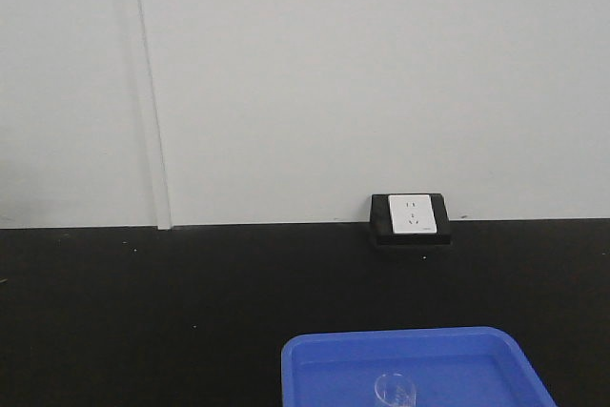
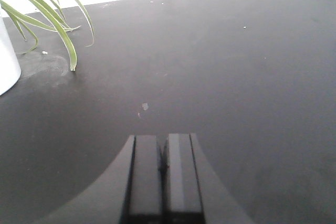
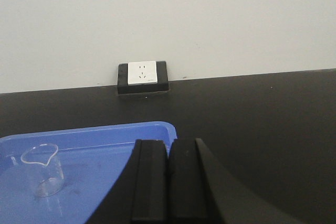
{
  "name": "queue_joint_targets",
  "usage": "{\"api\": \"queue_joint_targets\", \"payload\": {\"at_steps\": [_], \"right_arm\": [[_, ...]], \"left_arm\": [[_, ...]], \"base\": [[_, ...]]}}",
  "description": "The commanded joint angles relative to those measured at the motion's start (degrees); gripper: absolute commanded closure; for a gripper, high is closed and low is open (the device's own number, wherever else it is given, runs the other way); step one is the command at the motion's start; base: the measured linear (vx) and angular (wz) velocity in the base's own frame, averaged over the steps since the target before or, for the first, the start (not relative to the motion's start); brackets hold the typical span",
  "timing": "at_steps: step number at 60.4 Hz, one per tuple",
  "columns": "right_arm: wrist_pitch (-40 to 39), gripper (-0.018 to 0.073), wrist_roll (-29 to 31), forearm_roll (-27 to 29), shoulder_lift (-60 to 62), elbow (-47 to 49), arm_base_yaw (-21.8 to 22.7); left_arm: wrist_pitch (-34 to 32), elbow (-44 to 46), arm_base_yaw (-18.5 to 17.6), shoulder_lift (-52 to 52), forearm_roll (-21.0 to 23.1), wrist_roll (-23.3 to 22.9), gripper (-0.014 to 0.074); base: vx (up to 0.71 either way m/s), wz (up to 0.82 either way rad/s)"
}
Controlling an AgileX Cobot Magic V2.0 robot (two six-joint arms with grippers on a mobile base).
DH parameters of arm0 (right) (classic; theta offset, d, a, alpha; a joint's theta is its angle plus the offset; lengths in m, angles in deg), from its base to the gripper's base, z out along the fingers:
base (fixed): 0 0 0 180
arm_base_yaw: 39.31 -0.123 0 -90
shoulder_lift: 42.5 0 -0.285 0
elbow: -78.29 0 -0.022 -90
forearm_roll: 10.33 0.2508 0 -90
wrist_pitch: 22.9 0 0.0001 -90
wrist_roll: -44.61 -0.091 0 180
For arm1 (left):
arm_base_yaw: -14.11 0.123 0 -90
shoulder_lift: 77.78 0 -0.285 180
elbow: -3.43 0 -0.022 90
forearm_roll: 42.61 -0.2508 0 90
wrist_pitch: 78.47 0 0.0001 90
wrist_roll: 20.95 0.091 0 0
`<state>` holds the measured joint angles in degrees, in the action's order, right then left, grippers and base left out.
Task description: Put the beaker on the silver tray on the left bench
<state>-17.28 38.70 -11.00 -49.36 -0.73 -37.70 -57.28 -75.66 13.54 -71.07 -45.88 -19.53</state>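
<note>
Left fingers pressed together, nothing between them, above black table. Plant in white pot sits far left. Right fingers also together, empty, near right end of blue tray. Beaker stands upright inside blue tray, left of the right fingers, not touching. Wall socket behind.

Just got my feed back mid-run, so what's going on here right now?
Nothing is being held yet. The beaker stands upright in the blue tray, untouched. The right gripper is shut and empty, apart from the beaker. The left gripper is shut too, over bare black benchtop near a potted plant. The silver tray is not in view.
</note>
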Motion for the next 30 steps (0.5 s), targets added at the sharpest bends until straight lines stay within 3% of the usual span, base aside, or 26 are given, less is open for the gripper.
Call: {"api": "queue_joint_targets", "payload": {"at_steps": [1, 14, 26, 30], "right_arm": [[-5.24, 0.0571, 0.22, -0.43, 0.44, -0.31, 0.12], [-9.99, 0.0571, 0.27, -0.43, 0.44, -0.31, 0.12], [-22.9, 0.0571, 0.58, -1.04, 0.32, 0.4, 0.12], [-22.25, 0.0571, 0.94, -2.25, 0.32, 2.54, 0.12]], "left_arm": [[-4.32, -1.13, -0.31, -0.4, 0.17, -0.06, 0.0595], [-4.32, -1.13, -0.31, -0.4, 0.17, -0.06, 0.0595], [-4.32, -1.13, -0.31, -0.4, 0.17, -0.06, 0.0595], [-4.32, -1.13, -0.31, -0.4, 0.17, -0.06, 0.0595]], "base": [[0.0, 0.0], [0.0, 0.0], [0.0, 0.0], [0.0, 0.0]]}}
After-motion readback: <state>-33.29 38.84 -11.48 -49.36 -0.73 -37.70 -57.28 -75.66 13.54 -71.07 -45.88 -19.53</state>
